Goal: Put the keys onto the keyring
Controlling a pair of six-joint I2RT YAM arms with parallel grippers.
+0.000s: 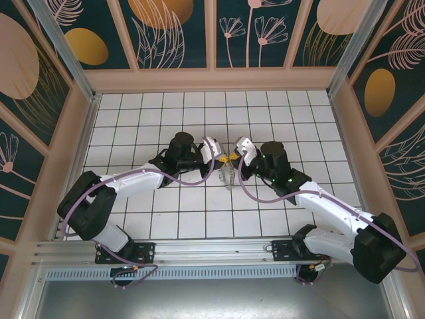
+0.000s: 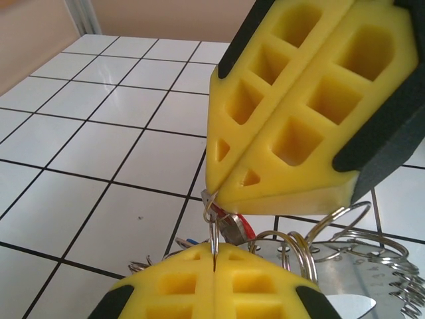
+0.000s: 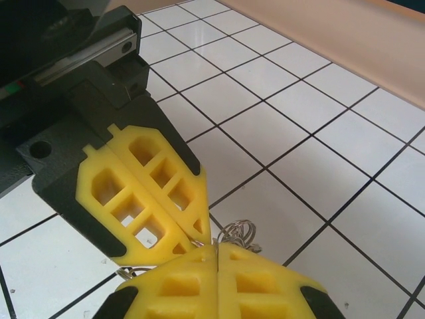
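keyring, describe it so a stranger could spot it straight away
On the white tiled table, find where the left gripper and right gripper meet tip to tip. Right there is the keyring: a flat silvery plate fringed with small wire loops, unlike the tiny red-tagged key beside it.

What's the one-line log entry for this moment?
left hand shut on wire loop | right hand shut on same loop, tip to tip | red-tagged key beside loop | keyring below hands
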